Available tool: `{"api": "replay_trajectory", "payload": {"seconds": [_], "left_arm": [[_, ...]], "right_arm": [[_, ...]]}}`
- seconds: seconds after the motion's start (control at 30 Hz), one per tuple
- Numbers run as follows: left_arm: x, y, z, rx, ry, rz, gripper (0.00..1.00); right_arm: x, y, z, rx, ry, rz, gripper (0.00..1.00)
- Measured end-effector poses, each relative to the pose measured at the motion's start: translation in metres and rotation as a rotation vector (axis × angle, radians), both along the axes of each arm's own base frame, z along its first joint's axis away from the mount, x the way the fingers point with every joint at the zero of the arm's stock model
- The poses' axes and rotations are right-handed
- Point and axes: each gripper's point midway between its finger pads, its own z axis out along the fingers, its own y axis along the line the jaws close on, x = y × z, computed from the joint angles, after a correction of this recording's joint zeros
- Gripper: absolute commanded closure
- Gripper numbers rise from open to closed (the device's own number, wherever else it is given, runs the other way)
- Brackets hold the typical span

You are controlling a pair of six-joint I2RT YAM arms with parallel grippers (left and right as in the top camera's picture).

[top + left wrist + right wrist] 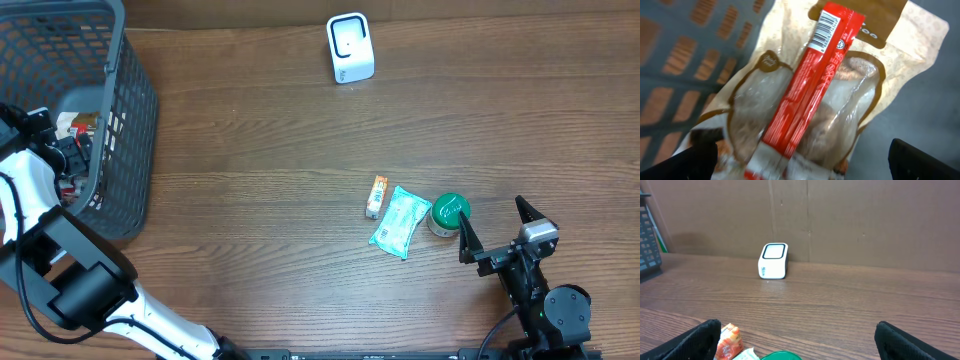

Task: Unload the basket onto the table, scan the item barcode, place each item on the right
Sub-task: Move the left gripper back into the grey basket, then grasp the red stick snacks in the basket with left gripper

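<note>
Right, we're at the pick: our left gripper hangs inside the basket, jaws wide and empty, over a red stick that lies barcode-up on a tan pouch in the basket. Our right gripper, open too, sits well apart from the basket. Next we'd drop, pinch the red stick, and carry it out of the basket to the scanner.

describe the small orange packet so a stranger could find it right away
On the wooden table, three small items lie in a row close to the right arm's fingers. The orange packet is at the end nearest the grey basket, beside the teal pouch. It is the narrowest of the three, orange and white, unlike the teal pouch and the green-lidded jar.
</note>
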Motion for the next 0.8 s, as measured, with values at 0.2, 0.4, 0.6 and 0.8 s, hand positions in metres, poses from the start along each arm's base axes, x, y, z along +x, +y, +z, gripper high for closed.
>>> {"api": "replay_trajectory", "payload": {"seconds": [0.2,0.4,0.6,0.8], "left_arm": [[0.006,0.000,-0.030,-0.026,0.025,-0.044,0.00],[0.008,-0.002,-0.059,-0.067,0.044,-0.064,0.00],[0.010,-0.005,-0.061,-0.092,0.038,-0.074,0.20],[0.009,-0.009,-0.062,-0.106,0.049,-0.092,0.55]], "right_arm": [[0.000,0.000,0.000,0.000,0.000,0.000,0.00],[0.000,0.000,0.000,0.000,0.000,0.000,0.00],[0.000,0.000,0.000,0.000,0.000,-0.001,0.00],[0.000,0.000,0.000,0.000,0.000,0.000,0.00]]}}
